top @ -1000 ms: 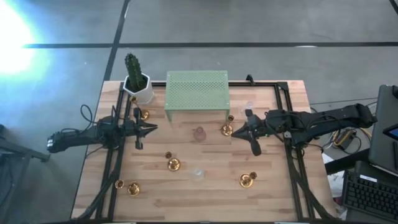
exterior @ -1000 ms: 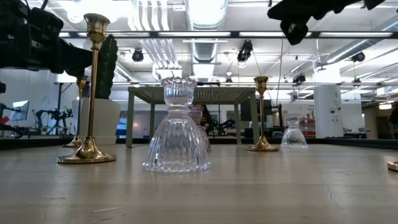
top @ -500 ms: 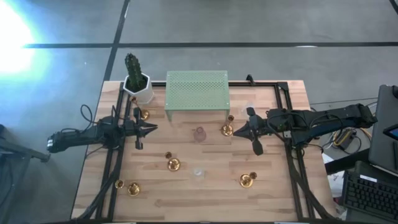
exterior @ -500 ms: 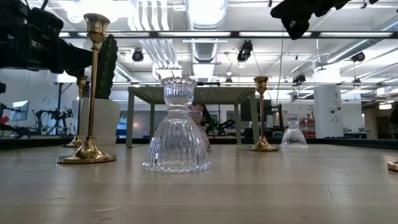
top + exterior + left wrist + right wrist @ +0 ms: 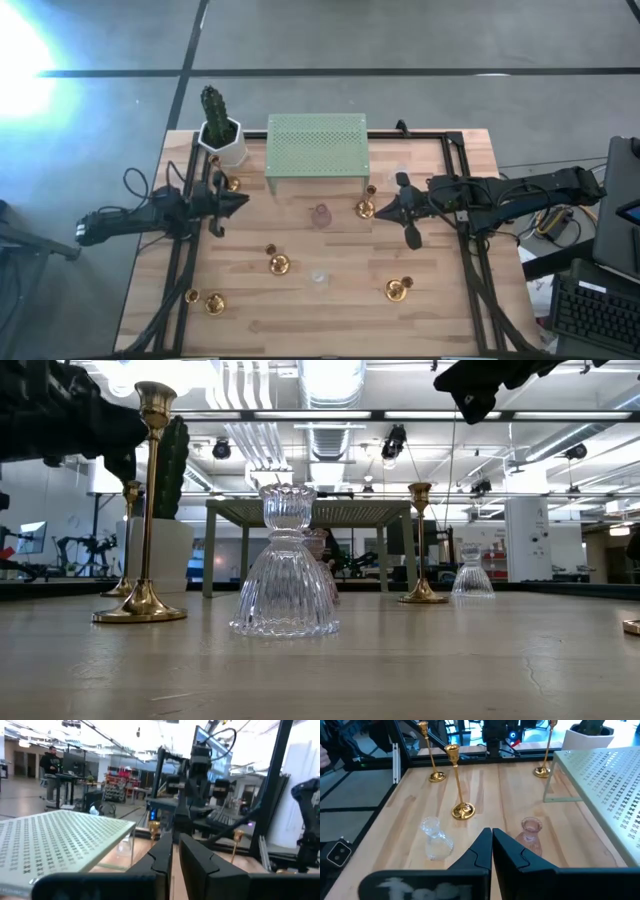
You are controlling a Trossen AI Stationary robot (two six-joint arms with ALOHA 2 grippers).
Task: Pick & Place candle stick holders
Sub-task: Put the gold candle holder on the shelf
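Observation:
Several gold candle stick holders stand upright on their round bases on the wooden table: one (image 5: 232,185) by the left arm, one (image 5: 365,208) just in front of my right gripper (image 5: 380,212), others at the near side (image 5: 279,264) (image 5: 214,303) (image 5: 398,289). A pinkish glass holder (image 5: 320,215) and a clear glass one (image 5: 319,278) stand mid-table. My left gripper (image 5: 240,200) hovers at the left, shut and empty, pointing at the table's right. My right gripper (image 5: 491,842) hangs above the table, shut and empty.
A green perforated stand (image 5: 317,145) sits at the far middle, with a cactus in a white pot (image 5: 220,128) at the far left corner. Black rails (image 5: 190,240) (image 5: 470,250) run along the table's left and right sides.
My left gripper has rolled about its own axis and tipped a little upward, rising slightly in the low view. It stays shut. The holders have not moved.

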